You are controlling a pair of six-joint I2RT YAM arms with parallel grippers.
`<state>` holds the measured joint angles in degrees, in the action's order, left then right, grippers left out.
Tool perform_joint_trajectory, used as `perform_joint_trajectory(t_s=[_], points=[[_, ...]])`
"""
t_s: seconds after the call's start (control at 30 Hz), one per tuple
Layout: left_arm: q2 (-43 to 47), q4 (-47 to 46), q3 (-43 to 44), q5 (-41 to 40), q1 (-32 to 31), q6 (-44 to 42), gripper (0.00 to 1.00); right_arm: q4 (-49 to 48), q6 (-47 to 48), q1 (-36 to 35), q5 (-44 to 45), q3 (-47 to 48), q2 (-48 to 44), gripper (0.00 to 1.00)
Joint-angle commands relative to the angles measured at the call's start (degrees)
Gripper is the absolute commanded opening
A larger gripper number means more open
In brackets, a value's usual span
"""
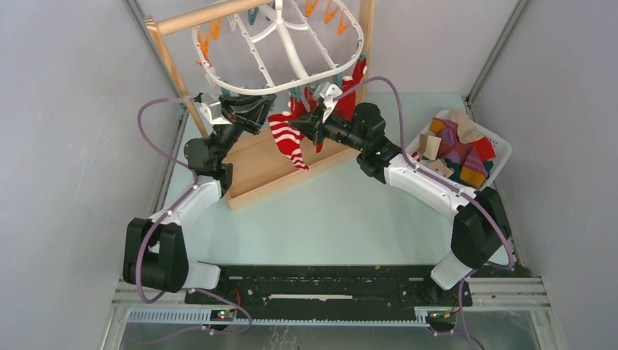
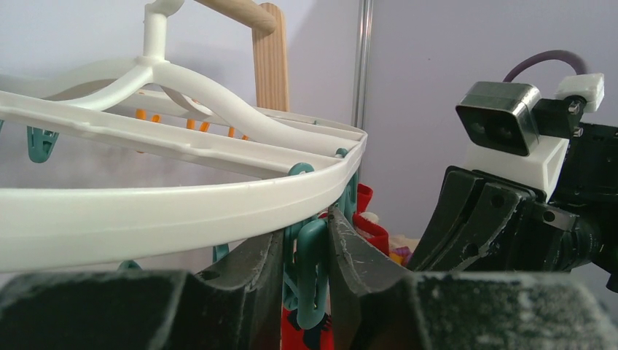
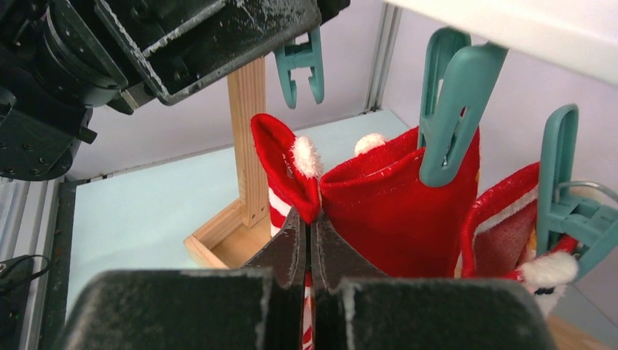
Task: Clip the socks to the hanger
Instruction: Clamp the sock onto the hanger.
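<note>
The left gripper (image 2: 304, 232) clamps a teal clothespin (image 2: 313, 284) under the hanger (image 2: 182, 211) rim, and the right gripper (image 3: 308, 235) pinches the striped sock (image 1: 289, 142) just beside it; if the pin slips shut early, the cuff could miss.

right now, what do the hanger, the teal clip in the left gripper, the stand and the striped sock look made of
hanger: white moulded plastic, smooth and slightly glossy, with a ridge along the rim. teal clip: likely hard plastic too, smooth with rounded edges. stand: bare light wood, grain showing. striped sock: soft fabric, possibly fleece or knit; it hangs limp.
</note>
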<state>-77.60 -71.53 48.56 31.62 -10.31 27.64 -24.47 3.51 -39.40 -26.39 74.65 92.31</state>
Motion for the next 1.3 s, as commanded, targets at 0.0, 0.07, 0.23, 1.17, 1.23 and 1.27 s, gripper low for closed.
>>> perform_joint_trajectory(t_s=[0.0,0.07,0.23,1.17,1.23,1.27], points=[[1.58,-2.55,0.65,-0.77,0.29,0.95,0.01,-1.36,-0.87,-0.74,1.79,3.66,0.50,0.00],[1.53,-2.63,0.61,-0.76,0.26,0.97,0.01,-1.37,-0.93,-0.81,2.08,4.27,0.80,0.00],[1.49,-2.81,0.58,-0.60,0.28,1.13,0.01,-1.15,-0.78,-0.93,2.83,5.44,1.46,0.00],[1.31,-3.44,0.64,-0.32,0.03,1.72,0.01,0.17,-0.92,-1.47,4.09,6.97,2.56,0.00],[1.18,-3.44,0.62,-0.28,0.02,1.67,0.01,-0.15,-1.11,-1.47,4.07,7.15,2.61,0.00],[1.14,-3.42,0.54,-0.31,0.01,1.67,0.01,-0.20,-1.18,-1.47,4.07,7.24,2.58,0.00]])
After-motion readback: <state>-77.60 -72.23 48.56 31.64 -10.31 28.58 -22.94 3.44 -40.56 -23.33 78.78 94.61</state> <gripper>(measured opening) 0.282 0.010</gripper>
